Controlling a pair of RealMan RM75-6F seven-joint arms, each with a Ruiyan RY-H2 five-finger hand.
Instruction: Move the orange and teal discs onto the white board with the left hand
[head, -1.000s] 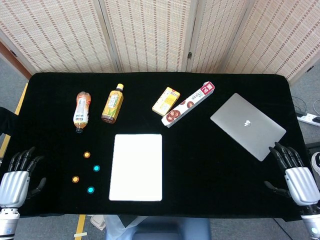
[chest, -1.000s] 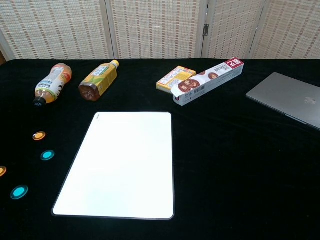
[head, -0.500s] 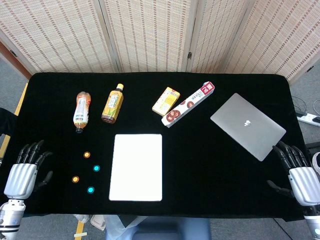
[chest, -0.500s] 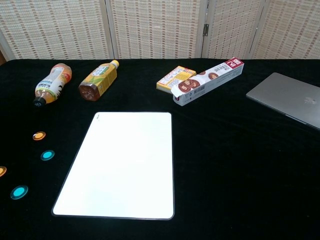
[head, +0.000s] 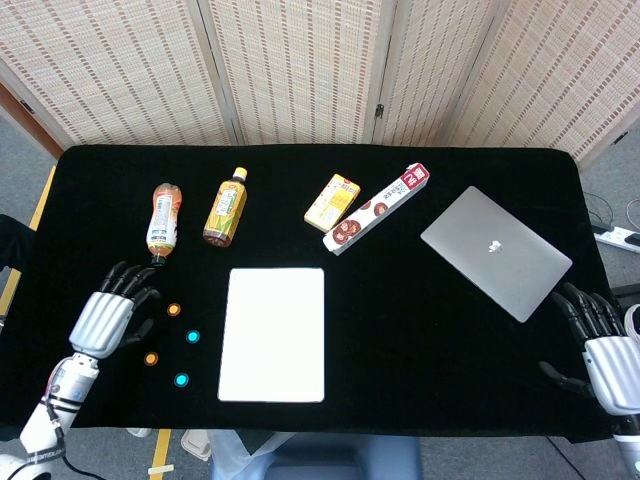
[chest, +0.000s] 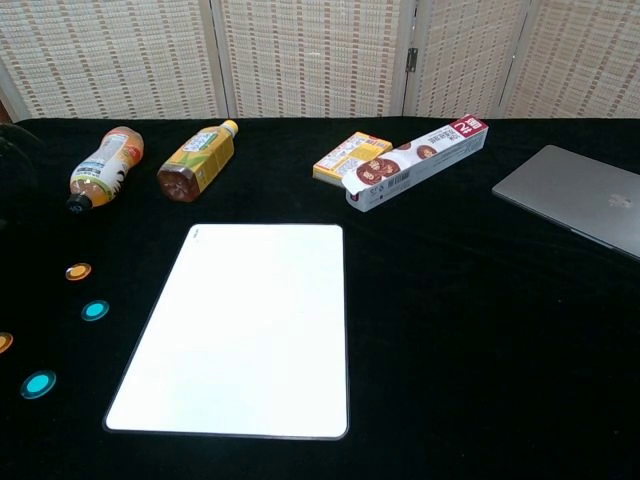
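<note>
Two orange discs (head: 174, 310) (head: 151, 358) and two teal discs (head: 193, 337) (head: 181, 380) lie on the black cloth left of the white board (head: 273, 334). In the chest view the orange discs (chest: 78, 271) (chest: 3, 342) and teal discs (chest: 95, 310) (chest: 38, 384) sit left of the board (chest: 240, 328). My left hand (head: 108, 316) hovers just left of the discs, fingers spread, holding nothing. My right hand (head: 603, 350) stays at the table's right front corner, fingers apart and empty. Only my left hand's dark fingers show in the chest view, at its left edge.
Two bottles (head: 163, 220) (head: 226, 207) lie behind the discs. A yellow box (head: 332, 201) and a long snack carton (head: 376, 208) lie behind the board. A grey laptop (head: 495, 251) sits shut at the right.
My left hand has moved right and forward from the table's left front corner toward the discs. The right hand has drifted slightly right. The discs have not moved.
</note>
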